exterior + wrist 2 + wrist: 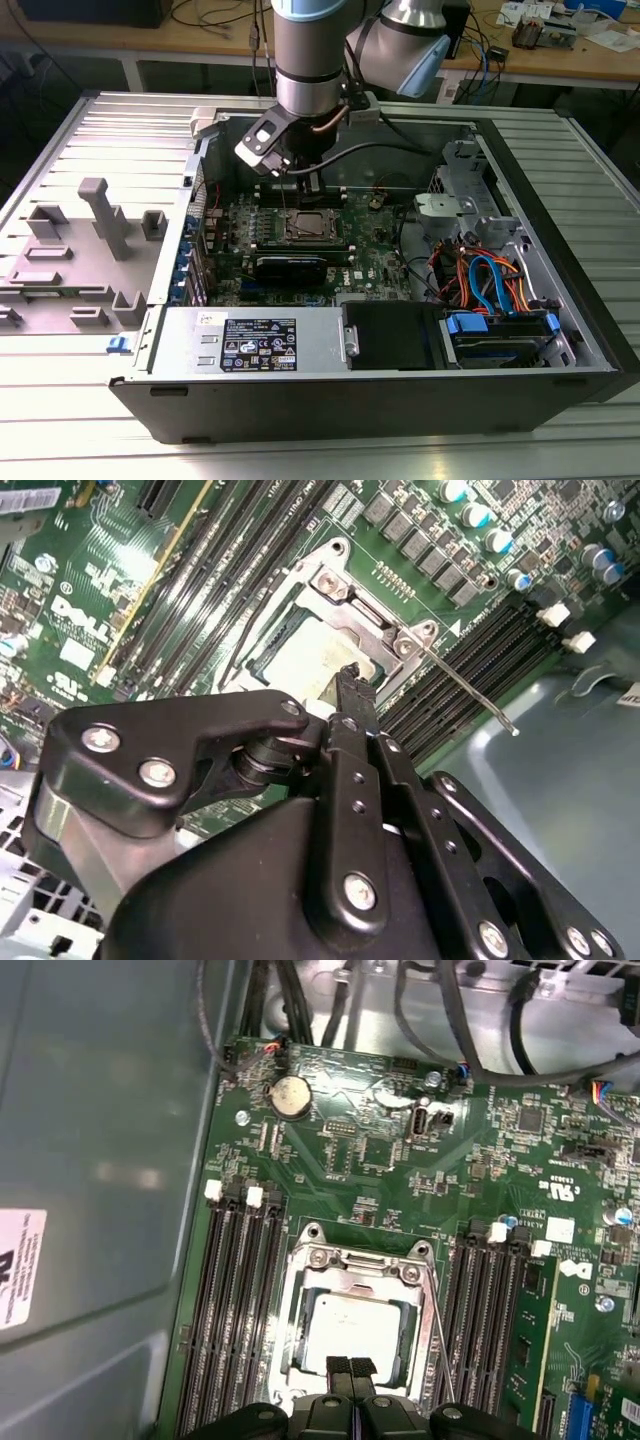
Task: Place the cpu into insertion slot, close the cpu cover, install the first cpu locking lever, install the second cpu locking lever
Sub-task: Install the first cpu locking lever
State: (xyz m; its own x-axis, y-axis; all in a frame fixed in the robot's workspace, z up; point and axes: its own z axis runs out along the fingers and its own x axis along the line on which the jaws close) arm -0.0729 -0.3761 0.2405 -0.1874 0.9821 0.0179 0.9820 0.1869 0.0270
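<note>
A slatted metal table (600,440) carries an open black computer case (400,405) that takes up most of the exterior view, from the centre to the lower right. At the exterior view's left sits a grey moulded fixture (95,230). The robot arm (310,60) comes down from the upper middle of the frame into the case. A grey power supply (250,345) lies along the case's lower edge, and a drive cage with blue and orange cables (490,285) sits at the exterior view's right. The green motherboard (375,250) covers the floor of the case, with black memory slots (235,1310) running along both sides of the insertion slot (286,226) at the middle of the exterior view. In the first wrist view the cpu cover (362,1261) lies down flat over the slot. The cpu (350,1322) sits seated inside it, its dull silver top showing through the cover's window. The gripper (350,1370) hangs just above the socket's edge, its two black fingertips (338,1368) pressed together with nothing between them. In the second wrist view the tip (350,685) stands close over the cpu's edge (300,665). A thin metal lever (437,1335) runs from a corner of the socket, its free end out over the neighbouring memory slots. A round coin battery (292,1095) sits on the board well apart from the socket.
</note>
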